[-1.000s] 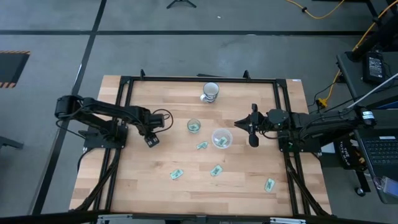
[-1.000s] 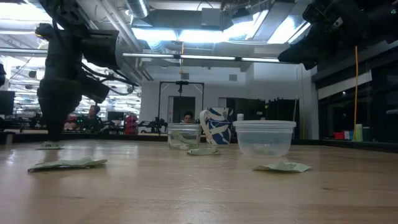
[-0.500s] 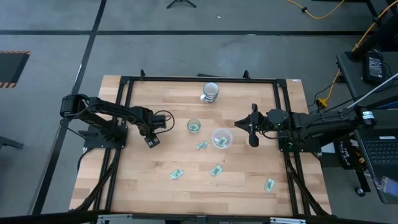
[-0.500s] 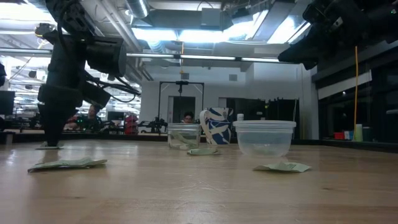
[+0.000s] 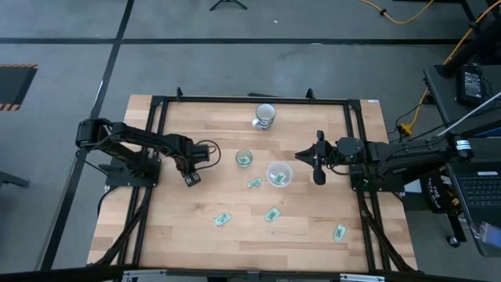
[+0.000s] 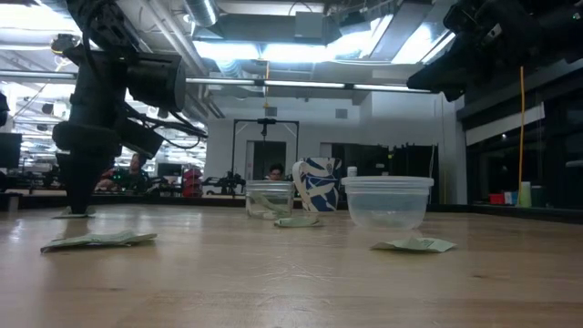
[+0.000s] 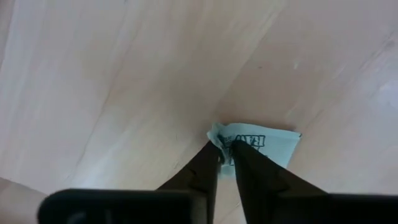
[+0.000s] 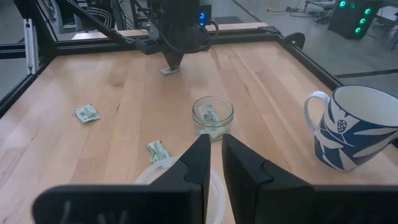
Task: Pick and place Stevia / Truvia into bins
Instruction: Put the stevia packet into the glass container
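My left gripper [image 5: 190, 179] points down at the table's left middle, shut on a light green Stevia packet [image 7: 264, 147] that lies on the wood; it also shows in the low view [image 6: 76, 202]. My right gripper [image 8: 214, 149] is shut and empty, held above the table just right of the white plastic cup [image 5: 279, 174]. The clear glass [image 5: 244, 159] and the plastic cup each hold a packet or more. Loose packets lie flat at the middle [image 5: 254, 184], near left [image 5: 223, 219], near middle [image 5: 272, 214] and near right [image 5: 339, 232]. My left gripper pinches the packet's crumpled edge [image 7: 219, 135] between its two fingertips [image 7: 208, 158]. The fingers come from above, pointing down. The rest of the packet lies flat on the table.
A white and blue mug [image 5: 264, 115] stands at the table's far middle. A black frame [image 5: 156, 117] runs round the table top. Bare wood lies between the left gripper and the glass.
My left gripper has come down a little onto the packet at the table's left middle. My right arm has kept still.
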